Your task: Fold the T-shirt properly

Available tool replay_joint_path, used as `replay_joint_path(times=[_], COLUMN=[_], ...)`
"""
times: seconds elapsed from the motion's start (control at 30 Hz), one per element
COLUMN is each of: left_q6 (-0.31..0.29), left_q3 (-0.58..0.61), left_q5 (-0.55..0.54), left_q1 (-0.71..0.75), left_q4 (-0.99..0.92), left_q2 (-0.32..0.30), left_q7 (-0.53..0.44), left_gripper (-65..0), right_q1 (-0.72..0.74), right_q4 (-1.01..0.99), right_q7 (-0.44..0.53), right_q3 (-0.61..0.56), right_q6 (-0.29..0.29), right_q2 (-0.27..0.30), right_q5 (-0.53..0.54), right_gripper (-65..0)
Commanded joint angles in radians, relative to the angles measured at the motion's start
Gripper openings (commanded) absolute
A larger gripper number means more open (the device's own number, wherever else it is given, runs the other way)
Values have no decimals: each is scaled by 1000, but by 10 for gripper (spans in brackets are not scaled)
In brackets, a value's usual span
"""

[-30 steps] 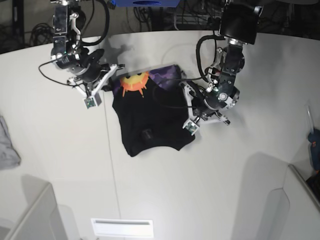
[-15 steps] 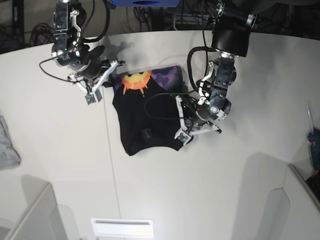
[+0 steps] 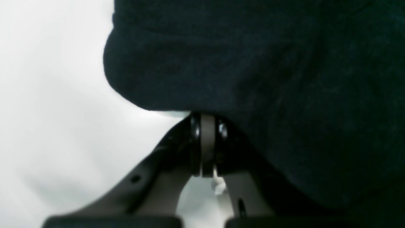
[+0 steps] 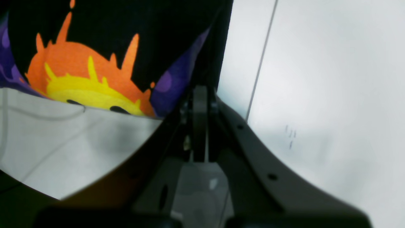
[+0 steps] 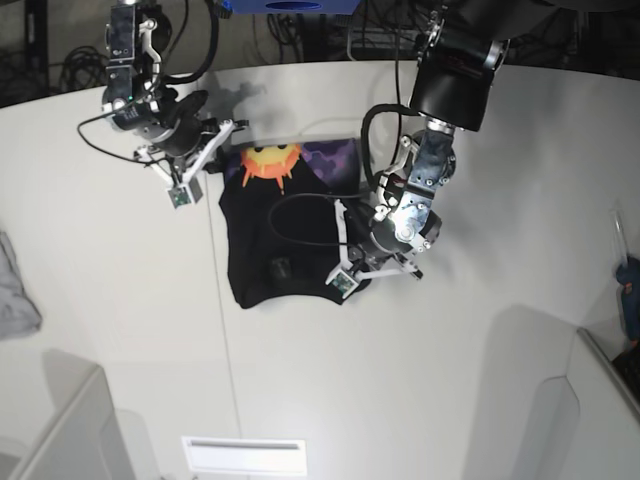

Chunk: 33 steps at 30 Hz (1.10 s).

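1. White and curved, the table (image 5: 480,380) is filling most of the base view, with dark cables and equipment lying beyond its far edge and a thin seam running from far to near left of centre.
2. Near the table's far middle, the T-shirt (image 5: 280,240) is lying in a compact black bundle, its near hem rounded and slightly wavy.
3. Along the shirt's far edge the print is showing: an orange-and-yellow sun with spiky rays, set against purple that is running off to the right.
4. On the left of the base view, the right gripper (image 4: 200,95) is sitting at the shirt's far-left corner, jaws clamped together; black fabric seems to be pinched between them, though the blurred wrist view is leaving that uncertain.
5. In the right wrist view the sun's yellow face, with two small dark marks, is lying just beside the closed jaws, and bare table is stretching away on the other side.
6. On the right of the base view, the left gripper (image 3: 207,126) is pressing its clenched jaws against the shirt's near-right edge.
7. In the left wrist view, plain black cloth with soft folds is bulging over the jaw tips and filling the upper right of the view; whether the tips are gripping it is not clear.
8. At the far left edge of the table, a small grey cloth (image 5: 15,290) is lying well apart from the shirt.
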Motion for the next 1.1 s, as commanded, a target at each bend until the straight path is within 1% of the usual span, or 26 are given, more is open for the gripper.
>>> replay_joint_path(times=[0.0,0.07,0.13,0.23,0.37,0.53,0.63,0.73,0.8,0.83,0.9,1.0,1.03,1.07], left_q6=[-7,-7,-7,-7,-7,-7,-11,-13,-13,-13,-13,-13,-13,-13], left_q3=[5,7,-4,-4,-39,-158,-204,-200,-204,-204,-202,-204,-210,-211], left_q5=[-23,-23,-23,-24,-24,-34,-34,-34,-34,-34,-32,-28,-28,-26], left_q1=[-19,-20,-19,-13,24,79,127,179,221,244,294,412,454,492], left_q4=[10,10,24,84,182,334,455,582,637,650,645,631,630,630], left_q2=[12,12,11,3,-38,-54,-55,-77,-87,-98,-139,-225,-251,-273], left_q7=[-31,-50,-48,-46,-46,-46,-54,-56,-59,-76,-175,-429,-525,-600], left_gripper=[-650,-650,-650,-650,-650,-650,-650,-650,-650,-650,-650,-650,-650,-650], right_q1=[7,7,7,0,-22,-47,-71,-108,-129,-143,-178,-241,-266,-286], right_q4=[15,15,15,24,41,46,76,121,141,147,156,155,155,156], right_q7=[16,16,16,21,97,172,235,288,309,324,372,446,464,476], right_q3=[4,6,7,64,135,221,231,219,221,221,221,219,219,221], right_q6=[4,4,4,4,4,9,10,10,10,10,10,10,10,10], right_q2=[4,8,8,0,4,8,37,67,84,93,118,164,184,201], right_q5=[11,11,11,11,11,11,11,11,11,11,11,11,11,11], right_gripper=[-650,-650,-650,-650,-650,-650,-650,-650,-650,-650,-650,-650,-650,-650])
